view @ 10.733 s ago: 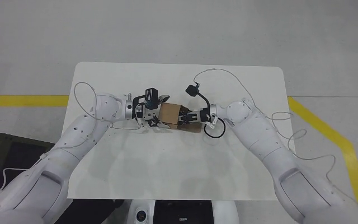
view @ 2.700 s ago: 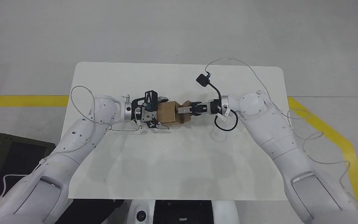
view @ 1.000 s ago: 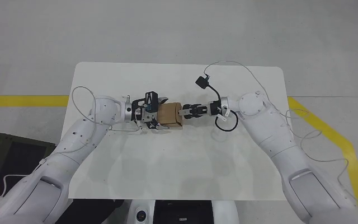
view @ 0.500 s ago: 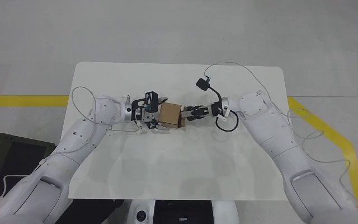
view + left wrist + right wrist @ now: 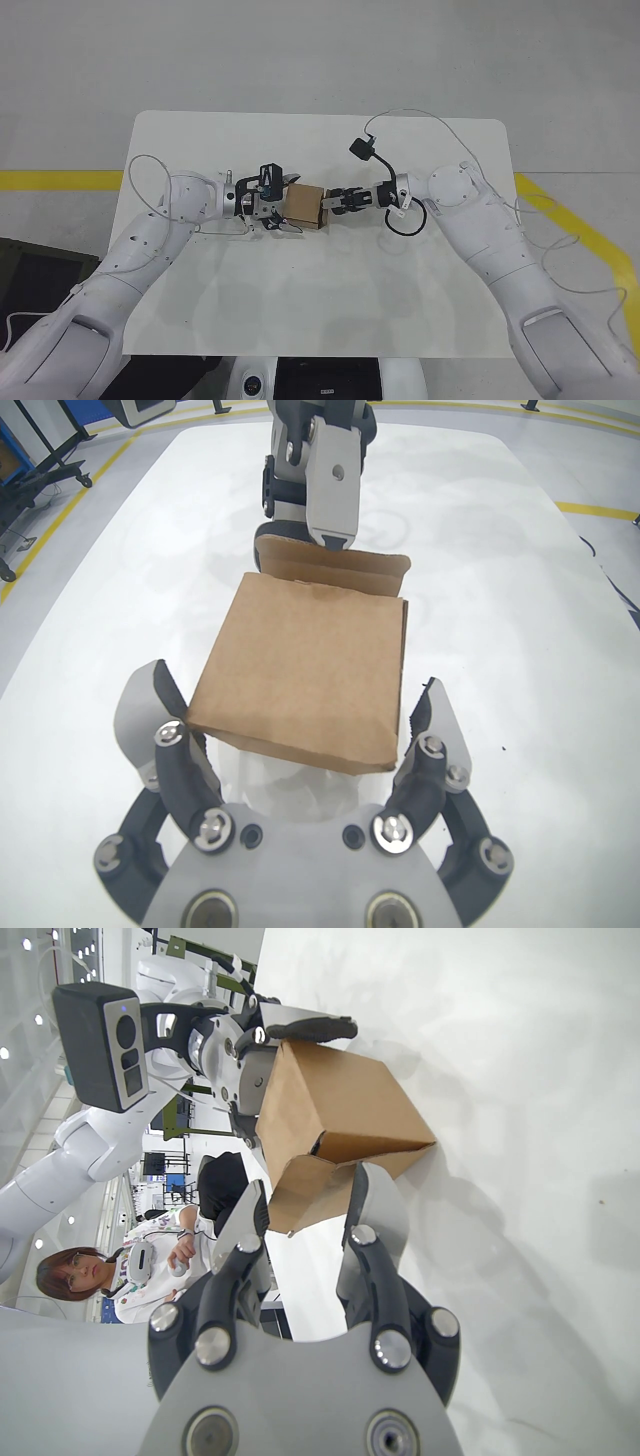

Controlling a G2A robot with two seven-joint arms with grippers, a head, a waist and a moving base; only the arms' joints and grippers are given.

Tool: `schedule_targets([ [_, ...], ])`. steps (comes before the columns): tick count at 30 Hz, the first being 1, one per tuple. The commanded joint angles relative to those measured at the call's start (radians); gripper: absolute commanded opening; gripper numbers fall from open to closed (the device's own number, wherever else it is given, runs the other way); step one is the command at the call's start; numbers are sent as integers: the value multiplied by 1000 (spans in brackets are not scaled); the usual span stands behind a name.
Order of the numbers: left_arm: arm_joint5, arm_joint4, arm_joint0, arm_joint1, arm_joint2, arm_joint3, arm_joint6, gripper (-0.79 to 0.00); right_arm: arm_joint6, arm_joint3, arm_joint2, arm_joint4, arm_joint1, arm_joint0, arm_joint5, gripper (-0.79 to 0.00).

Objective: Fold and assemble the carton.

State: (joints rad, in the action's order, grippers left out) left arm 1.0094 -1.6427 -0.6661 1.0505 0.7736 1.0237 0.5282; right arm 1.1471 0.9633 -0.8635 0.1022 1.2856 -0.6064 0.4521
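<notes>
Carton [image 5: 303,206] mid-table [image 5: 320,310], room at 12 and 6 o'clock. Left gripper [image 5: 283,208] clamps its 9 o'clock end; right gripper [image 5: 330,203], at 3, fingers parted, straddles a flap [image 5: 310,1198] — gaping in the right wrist view.

The carton [image 5: 305,680] is matt brown cardboard with rough, fibrous cut edges, held above a smooth, faintly glossy white table [image 5: 500,625]. The left gripper [image 5: 295,700] and right gripper [image 5: 310,1188] are of brushed grey metal, lined with matt black rubbery material.

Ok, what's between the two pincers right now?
The brown cardboard carton, held above the white table. The top view shows the left pincer at one end and the right pincer at the flap end.
</notes>
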Motion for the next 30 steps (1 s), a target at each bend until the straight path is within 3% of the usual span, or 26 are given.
schedule_targets([
  [1,1,-1,0,0,0,0,1,0,-7,3,-6,17,-1,-7,13,-468],
  [22,-3,-13,-1,2,-3,-2,3,0,-18,4,-35,71,-11,-47,62,-511],
  [30,-2,-16,-1,2,-3,-2,5,0,-3,0,-28,48,-12,-41,32,-557],
])
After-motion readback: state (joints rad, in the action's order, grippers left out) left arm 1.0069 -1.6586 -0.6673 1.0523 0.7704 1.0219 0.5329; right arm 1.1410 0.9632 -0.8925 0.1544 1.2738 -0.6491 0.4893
